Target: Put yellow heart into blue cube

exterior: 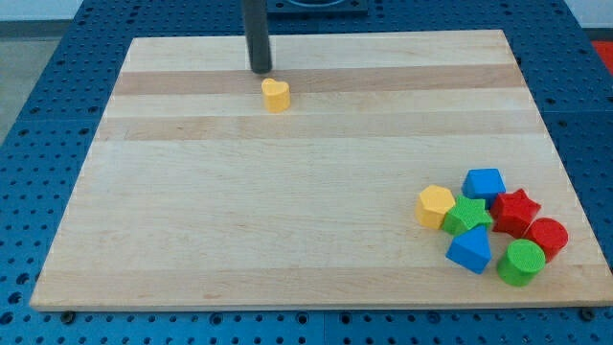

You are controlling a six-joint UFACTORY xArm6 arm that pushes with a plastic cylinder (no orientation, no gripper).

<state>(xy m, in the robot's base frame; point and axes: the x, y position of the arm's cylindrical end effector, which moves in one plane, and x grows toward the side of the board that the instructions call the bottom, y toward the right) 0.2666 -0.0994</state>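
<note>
- Rod and its end: my tip (261, 71) stood on the wooden board (287, 211) near the view's top, left of centre. It is a plain rod that holds nothing and has nothing to open or close.
- The yellow heart (276, 95) lay just below my tip and slightly to the view's right; whether the two touched could not be told.
- The blue cube (485, 182) sat far off toward the view's lower right, at the top of a tight cluster of blocks.
- In that cluster, a yellow block (435, 205) of many-sided shape stood at the view's left edge, with a green star (467, 215) just beside it.
- A red star (515, 210) lay right of the green star, below the blue cube, and a red cylinder (547, 237) stood further right.
- A blue wedge-like block (469, 251) and a green cylinder (522, 262) formed the bottom of the group.
</note>
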